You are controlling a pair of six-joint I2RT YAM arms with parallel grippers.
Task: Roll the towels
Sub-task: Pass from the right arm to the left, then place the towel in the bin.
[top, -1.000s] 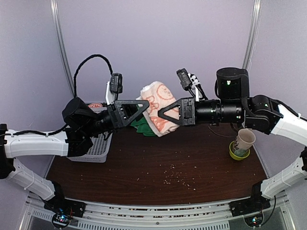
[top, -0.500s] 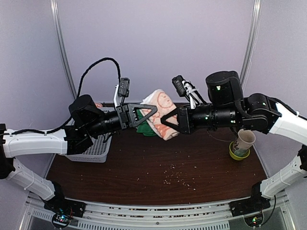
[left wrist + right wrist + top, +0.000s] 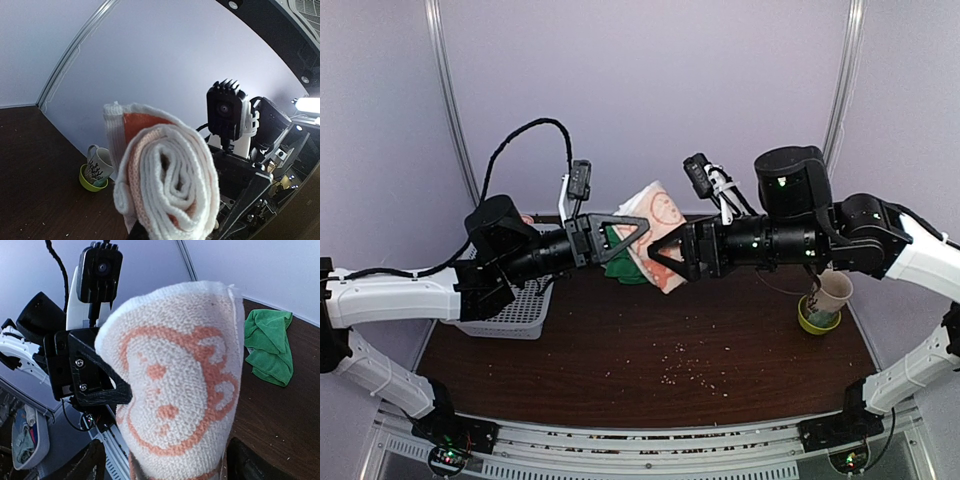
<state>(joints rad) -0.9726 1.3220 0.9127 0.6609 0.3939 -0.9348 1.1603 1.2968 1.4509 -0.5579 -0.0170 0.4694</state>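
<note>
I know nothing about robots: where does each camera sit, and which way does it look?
Top external: above and behind the arms, looking down on the table; both arms show, meeting at the printed towel.
Left wrist: on the left arm, facing the towel's rolled end; the right arm's camera behind.
Right wrist: on the right arm, facing the towel's printed side; the left gripper beside it.
Shared: all three show the printed towel.

Walls (image 3: 650,90): were plain pale lavender, evenly lit.
Table (image 3: 620,350): had a dark brown wood top, with crumbs (image 3: 685,368) scattered near its front.
Poles (image 3: 448,90): two slim metal uprights stood at the rear corners.
Rail (image 3: 640,445): metal, ran along the near edge.
</note>
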